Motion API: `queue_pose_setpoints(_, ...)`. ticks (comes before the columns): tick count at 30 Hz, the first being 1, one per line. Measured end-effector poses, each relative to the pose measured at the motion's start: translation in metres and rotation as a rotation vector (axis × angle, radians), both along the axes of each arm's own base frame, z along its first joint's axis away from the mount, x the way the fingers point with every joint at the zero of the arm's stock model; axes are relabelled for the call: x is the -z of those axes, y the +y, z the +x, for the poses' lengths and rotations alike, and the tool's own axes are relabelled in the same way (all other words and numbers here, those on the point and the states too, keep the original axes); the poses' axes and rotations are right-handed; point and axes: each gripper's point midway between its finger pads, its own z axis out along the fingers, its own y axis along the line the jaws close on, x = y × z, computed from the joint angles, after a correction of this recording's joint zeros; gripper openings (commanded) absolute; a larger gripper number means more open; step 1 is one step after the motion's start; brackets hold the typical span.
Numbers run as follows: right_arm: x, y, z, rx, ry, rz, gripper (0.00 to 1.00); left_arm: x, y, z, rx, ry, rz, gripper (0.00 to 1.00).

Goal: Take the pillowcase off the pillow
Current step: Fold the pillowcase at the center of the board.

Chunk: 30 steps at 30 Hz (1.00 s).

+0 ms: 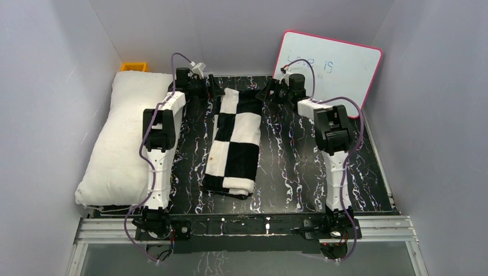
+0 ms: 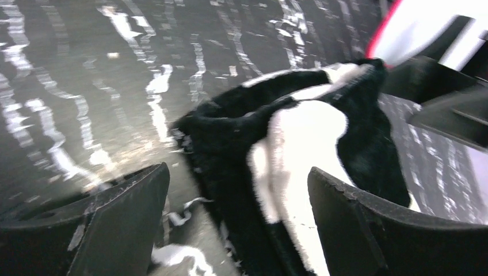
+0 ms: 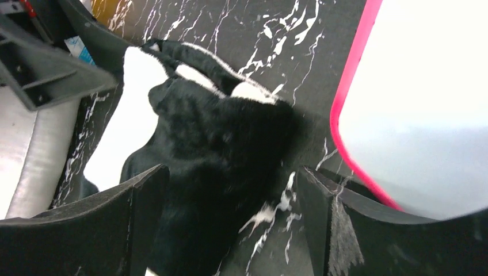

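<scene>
Pillowcase [image 1: 236, 144] lies off the pillow, on the black table [image 1: 288, 167]. It is in the middle, folded into a long strip of black and white squares. It runs from near the arms' bases up to the far side. The pillow [image 1: 124, 144] lies by itself along the left side, white and puffy, next to the wall. It does not touch the pillowcase. The left arm [image 1: 161, 144] stretches over the gap between them.

The left gripper [image 1: 214, 86] is at the far left corner of the pillowcase. Its jaws stand wide apart. In its own camera, a bunched-up bit of cloth sits between the two fingers [image 2: 115, 224]. The cloth is closer to the right finger, and bare table shows beside the left one. The gripper does not pinch the cloth. I cannot tell if the right finger brushes it.

The right gripper [image 1: 266, 92] is at the far right corner. Its jaws are wide apart too. A fuzzy black lump of cloth lies between them, and nothing is squeezed.

Both the left arm and the right arm [image 1: 336, 144] reach far forward from the near edge, long and low. Their wrists turn in toward each other, so the two grippers face across the far end of the cloth.

Behind the right gripper, a whiteboard [image 1: 328, 63] with a pink rim leans on the back wall. A yellow box [image 1: 133, 66] sits in the far left corner, behind the pillow.
</scene>
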Motion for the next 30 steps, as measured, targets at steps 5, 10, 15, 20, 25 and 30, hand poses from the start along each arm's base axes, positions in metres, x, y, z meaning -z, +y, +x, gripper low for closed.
queue_pose_setpoints(5,0.018,0.012,0.013,-0.015,0.008,0.021,0.83,-0.001,-0.025,-0.011,0.136,-0.005,-0.154,0.80)
queue_pose_setpoints(10,0.018,0.024,0.019,-0.030,-0.001,0.028,0.68,0.001,-0.027,-0.010,0.151,-0.004,-0.170,0.66)
queue_pose_setpoints(15,0.024,0.034,0.021,-0.045,0.002,0.033,0.52,0.007,-0.027,-0.006,0.130,0.000,-0.173,0.35)
queue_pose_setpoints(20,0.022,0.038,0.022,-0.061,0.004,0.048,0.07,0.016,-0.024,0.005,0.077,-0.005,-0.187,0.00)
queue_pose_setpoints(25,0.010,0.040,0.026,-0.077,-0.019,0.040,0.00,0.002,-0.027,0.014,0.064,-0.044,-0.223,0.00)
queue_pose_setpoints(30,-0.036,0.044,0.045,-0.091,-0.095,0.033,0.00,-0.025,-0.025,0.027,0.050,-0.127,-0.233,0.00)
